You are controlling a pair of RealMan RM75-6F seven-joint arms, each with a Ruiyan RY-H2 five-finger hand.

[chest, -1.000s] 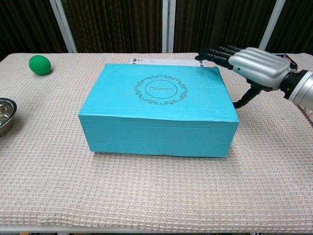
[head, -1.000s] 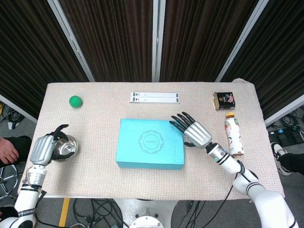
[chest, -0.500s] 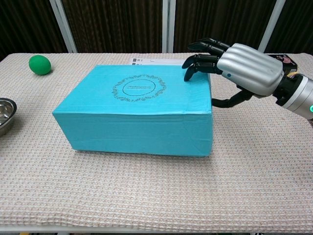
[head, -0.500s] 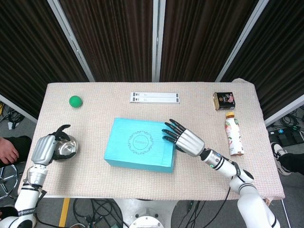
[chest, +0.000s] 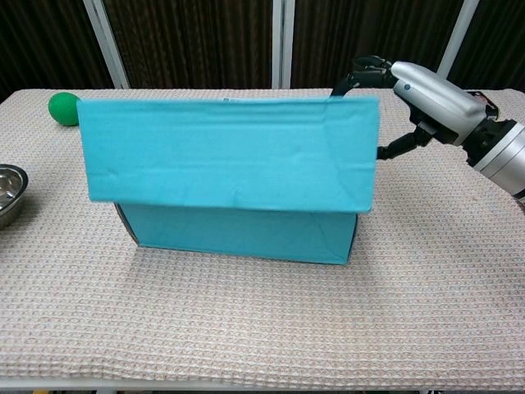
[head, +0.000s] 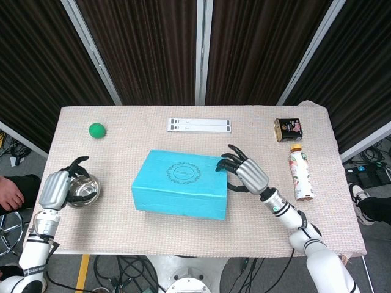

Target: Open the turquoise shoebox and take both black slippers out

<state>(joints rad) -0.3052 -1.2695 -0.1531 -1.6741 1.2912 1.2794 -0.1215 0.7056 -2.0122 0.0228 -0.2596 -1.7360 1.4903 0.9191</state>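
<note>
The lid [chest: 230, 152] of the turquoise shoebox [chest: 238, 230] is now raised at its front edge; half a second ago it sat flat and closed on the box. In the chest view the lid's front face stands well above the box's front wall, tilted back toward the far side, and the box interior is hidden behind it. The box has also slid toward the robot's left over the last second and now sits near the centre of the woven table mat [head: 122, 226]. Judged against the task, opening is under way but not finished. Neither black slipper is visible in either view, so their position inside cannot be confirmed.

The right hand [head: 247, 174] is at the box's right end, fingers [chest: 369, 66] hooked over the lid's top corner and thumb below, gripping the lid. The forearm runs down and right toward the table edge.

The left hand [head: 56, 186] hovers beside the steel bowl [head: 82, 190], well apart from the box. Its fingers are slightly curled and it holds nothing.

A green ball [head: 96, 130], a bottle [head: 299, 174], a small tin [head: 288, 129] and a white strip [head: 200, 125] lie clear of the box.
</note>
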